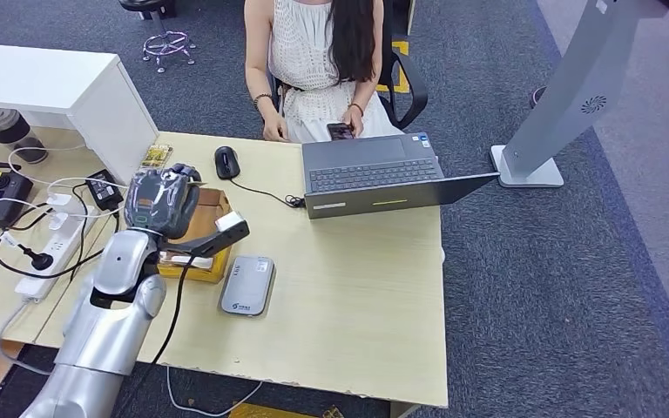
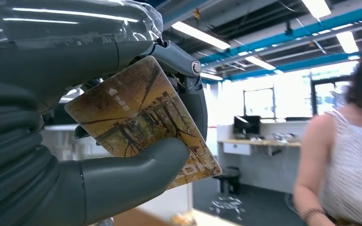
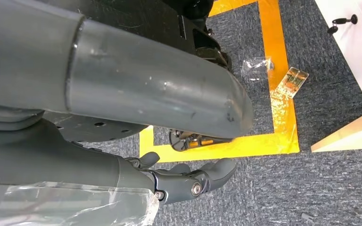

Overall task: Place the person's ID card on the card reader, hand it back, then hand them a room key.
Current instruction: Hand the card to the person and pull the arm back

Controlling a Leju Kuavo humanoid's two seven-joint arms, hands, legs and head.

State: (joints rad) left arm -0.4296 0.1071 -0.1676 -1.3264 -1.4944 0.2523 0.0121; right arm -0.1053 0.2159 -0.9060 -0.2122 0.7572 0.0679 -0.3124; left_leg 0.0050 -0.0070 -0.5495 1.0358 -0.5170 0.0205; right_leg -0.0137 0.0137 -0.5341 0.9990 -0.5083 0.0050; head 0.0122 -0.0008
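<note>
One room key (image 2: 141, 117) pinched in the left robot hand (image 2: 75, 141) — right robot hand (image 3: 188, 181) loosely spread, empty.

laptop (image 1: 375, 174) and mouse (image 1: 226, 162) blocking desk's far edge

The card (image 2: 143, 120) is showing a brown and gold scene with dark tree-like lines and small white lettering. The left hand (image 2: 75, 141) gripping it is looking dark grey. The card reader (image 1: 248, 285), low in the head view, is showing silver-grey. The person's dress (image 1: 309, 61) is showing white knit; the carpet (image 1: 566, 279) is showing blue-grey.
</note>
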